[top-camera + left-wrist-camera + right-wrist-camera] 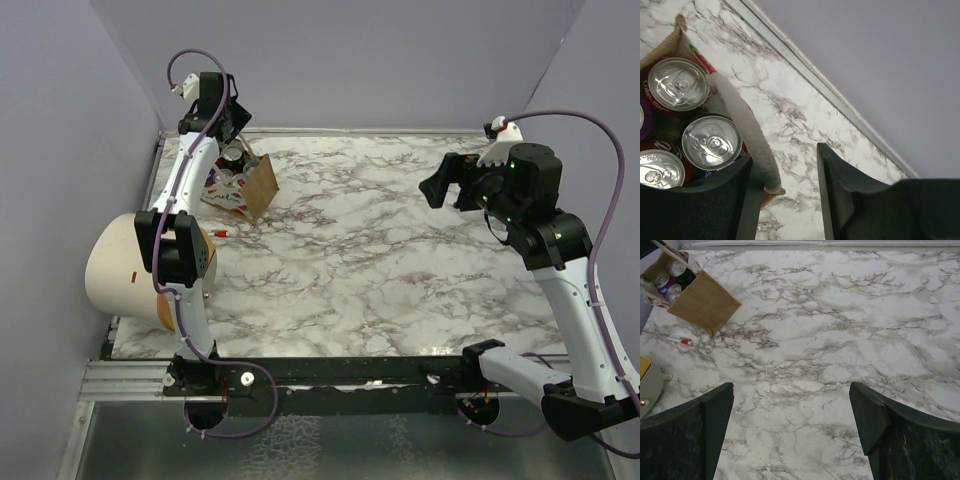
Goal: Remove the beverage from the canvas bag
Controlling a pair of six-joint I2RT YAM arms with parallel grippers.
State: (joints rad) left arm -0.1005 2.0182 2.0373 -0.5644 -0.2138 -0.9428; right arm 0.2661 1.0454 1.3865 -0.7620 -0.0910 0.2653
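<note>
Reaching stage at bag [252, 188], far left of worktop [400, 250]: left end effector [784, 156] half open astride white handle [747, 130], seemingly not clamped. Cans [711, 142] upright inside bag. Right end effector [791, 388] spread wide, empty, at right. Next calls for closing on handle, raising bag by it.

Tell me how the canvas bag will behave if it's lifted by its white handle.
The handle looks like soft webbing, so it would probably go taut first. The canvas bag holds several cans, so it is likely heavy for its size. Pulled by one loop alone, it may tilt.
</note>
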